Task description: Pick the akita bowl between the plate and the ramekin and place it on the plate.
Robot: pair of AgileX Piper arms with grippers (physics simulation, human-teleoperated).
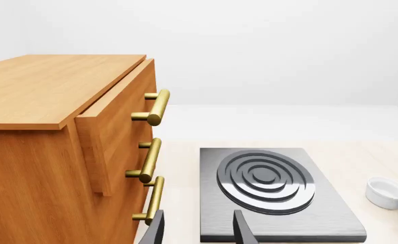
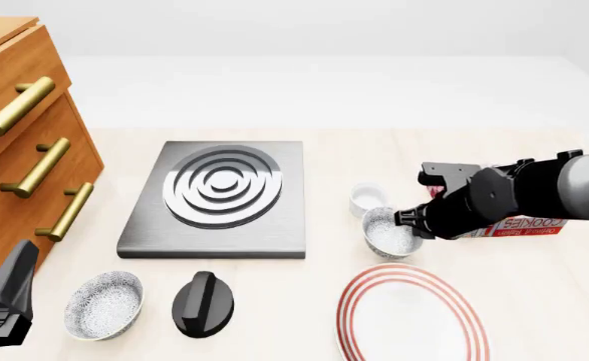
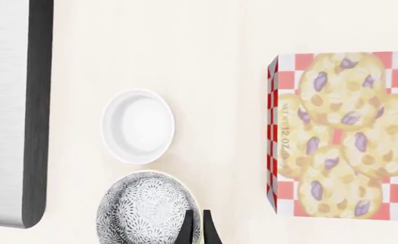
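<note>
Right hand point(image 3: 197, 229) pinches rim of bowl point(image 2: 390, 232), sitting on desk between ramekin point(image 2: 368, 198) and plate point(image 2: 413, 316). Needs a firm squeeze, a straight lift, bowl kept level, then a slow move over plate. Left hand point(image 1: 197, 229) spread wide, holding nothing.

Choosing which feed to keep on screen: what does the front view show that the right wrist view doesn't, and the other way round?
Only the front view shows the plate, a second speckled bowl, a black knob, the drawers and both arms. Only the right wrist view shows the cookie box's printed top and the right gripper, its fingers nearly together at the akita bowl's rim. Both show that bowl, the ramekin and the stove.
</note>
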